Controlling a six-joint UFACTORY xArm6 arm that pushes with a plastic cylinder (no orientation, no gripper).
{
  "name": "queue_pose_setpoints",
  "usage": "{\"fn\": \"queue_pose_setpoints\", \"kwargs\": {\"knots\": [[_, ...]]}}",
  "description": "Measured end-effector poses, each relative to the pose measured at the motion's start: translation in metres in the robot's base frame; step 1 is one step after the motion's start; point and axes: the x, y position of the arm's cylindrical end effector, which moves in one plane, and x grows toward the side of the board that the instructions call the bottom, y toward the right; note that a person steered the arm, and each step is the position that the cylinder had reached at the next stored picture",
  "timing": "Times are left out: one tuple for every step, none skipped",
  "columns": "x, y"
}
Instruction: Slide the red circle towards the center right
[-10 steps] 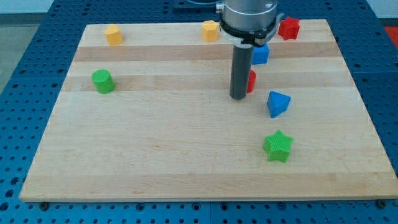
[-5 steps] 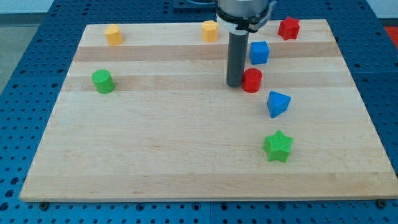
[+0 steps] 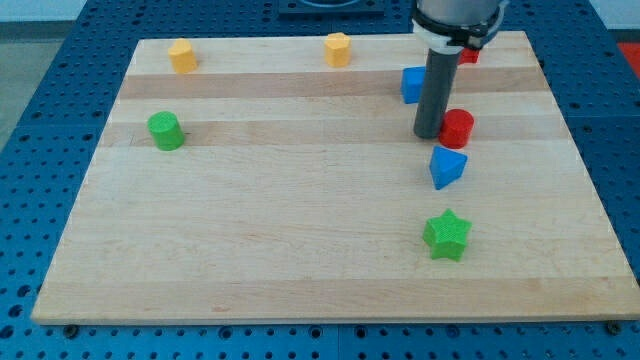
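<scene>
the rod comes down from the view's top right and my tip [image 3: 429, 136] sits on the wooden surface [image 3: 300, 250], touching the left side of the red circle [image 3: 458, 128]. the red circle is right of centre, in the upper half of the surface, pressed between my tip and open wood on its right. there is no hand on this arm, only the straight dark rod, so nothing is held; the tip just leans on the block's side.

the blue cube [image 3: 411, 84] is up and left of the red circle, partly hidden behind the rod. a blue wedge-like block [image 3: 446, 166] lies just below the red circle, near but apart as far as i can tell. the green star [image 3: 446, 235] sits lower still, well apart from the tip. another red block [image 3: 470, 55] peeks out behind the rod at the top right edge, its shape mostly hidden.

on the left, a green cylinder [image 3: 165, 131] stands well apart. two yellow blocks sit along the top: one yellow block [image 3: 181, 55] at the left, the other yellow block [image 3: 338, 48] near the middle.
</scene>
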Motion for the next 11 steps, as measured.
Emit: {"fn": "queue_pose_setpoints", "kwargs": {"knots": [[0.0, 0.011], [0.0, 0.018], [0.0, 0.019], [0.0, 0.019], [0.003, 0.021], [0.003, 0.021], [0.003, 0.029], [0.003, 0.033], [0.003, 0.044], [0.003, 0.044], [0.004, 0.038]]}}
